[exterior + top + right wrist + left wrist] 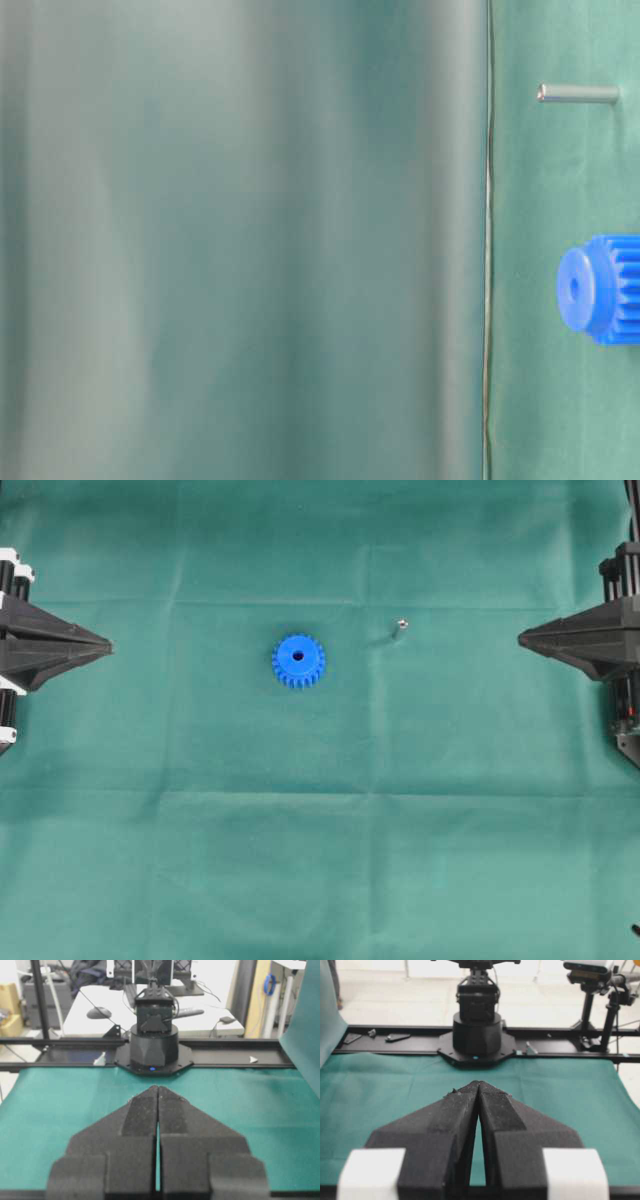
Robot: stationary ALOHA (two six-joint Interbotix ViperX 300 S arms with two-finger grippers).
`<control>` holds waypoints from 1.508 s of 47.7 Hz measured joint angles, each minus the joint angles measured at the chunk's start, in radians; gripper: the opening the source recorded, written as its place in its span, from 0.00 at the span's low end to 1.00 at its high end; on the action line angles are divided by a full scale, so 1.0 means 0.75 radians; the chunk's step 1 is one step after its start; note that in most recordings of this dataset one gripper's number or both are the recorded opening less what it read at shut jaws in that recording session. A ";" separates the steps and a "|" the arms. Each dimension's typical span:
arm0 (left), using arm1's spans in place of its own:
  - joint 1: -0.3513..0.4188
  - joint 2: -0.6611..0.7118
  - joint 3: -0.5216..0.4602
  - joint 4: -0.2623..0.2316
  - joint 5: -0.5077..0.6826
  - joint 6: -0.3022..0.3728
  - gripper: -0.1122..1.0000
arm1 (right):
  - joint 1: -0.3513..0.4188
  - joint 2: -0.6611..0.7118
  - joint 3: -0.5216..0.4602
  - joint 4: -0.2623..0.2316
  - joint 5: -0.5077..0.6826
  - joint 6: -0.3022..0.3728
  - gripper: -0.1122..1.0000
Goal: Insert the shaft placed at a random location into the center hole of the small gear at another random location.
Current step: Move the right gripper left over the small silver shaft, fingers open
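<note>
A green cloth (320, 860) covered the table. The left gripper (108, 646) and right gripper (521, 637) sat at opposite edges, both clenched and empty. Near the centre lay the small gear (298, 660), bright blue, toothed, its center hole (298, 656) facing up. The shaft (398, 628), a tiny silvery pin, apparently stood upright well to its right; a clumsy pinch could likely topple it.

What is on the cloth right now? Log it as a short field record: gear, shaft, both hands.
small gear: bright blue, flat on the green cloth, center hole facing up and unfilled
shaft: thin grey pin, standing on end on the cloth, apart from the gear, toward the right arm's side
left hand: shut, empty, at the cloth's edge
right hand: shut, empty, at the opposite edge
</note>
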 measured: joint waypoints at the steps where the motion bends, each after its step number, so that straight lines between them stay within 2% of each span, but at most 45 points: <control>1: 0.002 0.000 -0.002 0.000 0.000 0.000 0.10 | -0.002 0.000 -0.002 0.000 -0.002 0.000 0.11; 9: 0.000 -0.004 -0.008 0.012 0.076 -0.006 0.10 | -0.022 0.016 -0.002 0.002 0.000 0.000 0.11; 22: 0.000 -0.006 -0.008 0.014 0.082 0.004 0.10 | -0.115 0.155 0.000 0.002 0.002 0.002 0.13; 27: 0.000 -0.006 -0.008 0.016 0.080 0.006 0.10 | -0.151 0.235 0.004 0.002 -0.012 0.000 0.30; 36: 0.000 -0.004 -0.008 0.016 0.082 0.006 0.10 | -0.219 0.466 0.025 0.000 -0.149 0.000 0.81; 39: 0.000 -0.006 -0.008 0.016 0.082 0.006 0.10 | -0.237 0.556 0.037 0.002 -0.229 -0.002 0.91; 43: 0.000 -0.006 -0.008 0.016 0.082 0.006 0.10 | -0.260 0.679 0.043 0.002 -0.321 -0.002 0.88; 58: 0.000 -0.004 -0.008 0.016 0.082 0.006 0.10 | -0.315 1.125 0.006 0.041 -0.583 -0.002 0.90; 72: 0.000 -0.004 -0.008 0.016 0.084 0.006 0.10 | -0.317 1.372 -0.084 0.067 -0.638 0.000 0.89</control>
